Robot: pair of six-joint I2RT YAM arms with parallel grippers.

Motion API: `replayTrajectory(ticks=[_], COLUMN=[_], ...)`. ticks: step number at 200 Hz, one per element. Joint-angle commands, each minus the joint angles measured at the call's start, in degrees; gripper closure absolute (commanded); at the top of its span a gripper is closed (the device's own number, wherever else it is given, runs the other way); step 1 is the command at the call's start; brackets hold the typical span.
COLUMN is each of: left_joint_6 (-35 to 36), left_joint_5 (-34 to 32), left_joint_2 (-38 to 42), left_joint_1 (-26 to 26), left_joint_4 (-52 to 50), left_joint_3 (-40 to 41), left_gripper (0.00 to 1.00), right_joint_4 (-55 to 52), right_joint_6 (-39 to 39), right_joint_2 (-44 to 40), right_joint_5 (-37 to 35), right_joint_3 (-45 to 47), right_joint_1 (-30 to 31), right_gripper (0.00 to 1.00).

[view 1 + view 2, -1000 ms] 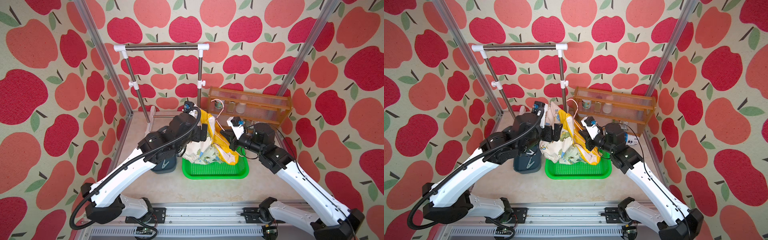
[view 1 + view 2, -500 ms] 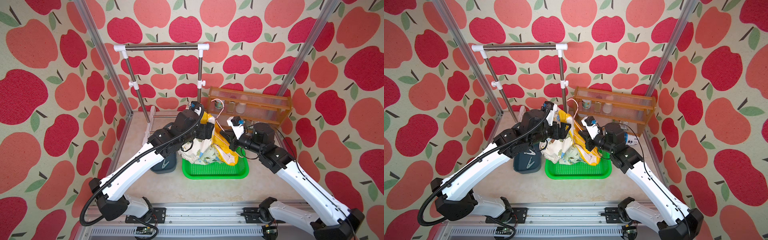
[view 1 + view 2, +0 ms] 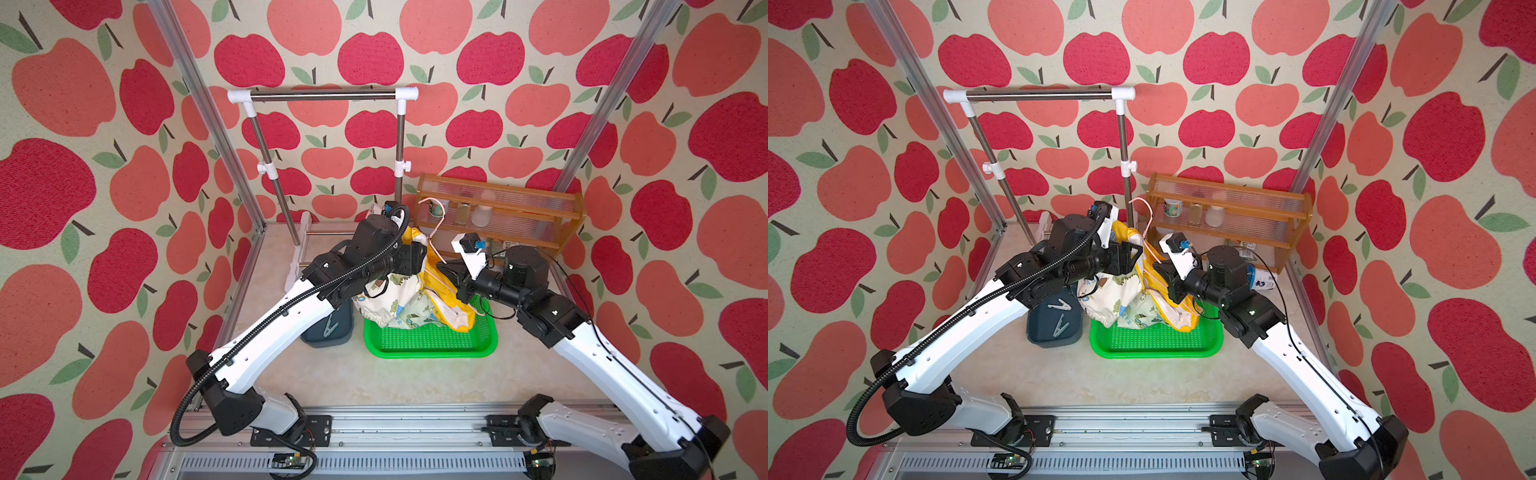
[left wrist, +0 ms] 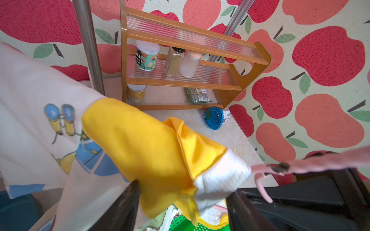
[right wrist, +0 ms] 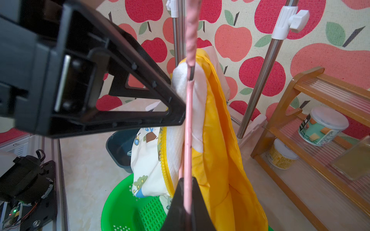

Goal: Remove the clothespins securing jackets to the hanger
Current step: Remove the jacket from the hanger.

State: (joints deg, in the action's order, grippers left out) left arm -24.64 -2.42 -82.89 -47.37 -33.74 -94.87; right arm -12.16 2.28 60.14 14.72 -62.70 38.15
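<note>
Two clothespins (image 3: 1059,306) lie in the bin (image 3: 1038,336) beside the tray's (image 3: 1154,352) left edge. Above the tray, the right gripper (image 5: 188,180) stays clamped on the hanger (image 5: 189,120); the left gripper (image 4: 183,188) has moved in, jaws narrowed but apart, straddling the jacket's (image 4: 150,144) collar.

Bright, even light, soft shadows; top views sharp, edges bowed; wrist views blur the near hanger (image 4: 320,162).
</note>
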Motion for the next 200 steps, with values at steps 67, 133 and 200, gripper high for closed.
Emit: replayTrajectory(ticks=[67,133,200], left_joint_6=[-2.35,1.39,7.25], left_joint_5=[-0.15,-1.96,-6.90], left_joint_2=[1.64,-0.39,-6.26], left_joint_1=[2.89,4.02,6.60], left_joint_4=[5.51,5.21,2.70], left_joint_3=[2.37,-2.61,-11.71], left_gripper=[1.00,1.00,1.00], right_joint_4=[-0.01,-8.75,-28.41], right_joint_6=[1.53,4.39,9.62], right_joint_2=[-2.34,-7.68,-16.37], right_joint_5=[-1.83,-4.34,-12.71], right_joint_3=[-2.99,-3.35,-9.89], right_joint_1=[0.50,0.44,0.47], right_gripper=[1.00,1.00,1.00])
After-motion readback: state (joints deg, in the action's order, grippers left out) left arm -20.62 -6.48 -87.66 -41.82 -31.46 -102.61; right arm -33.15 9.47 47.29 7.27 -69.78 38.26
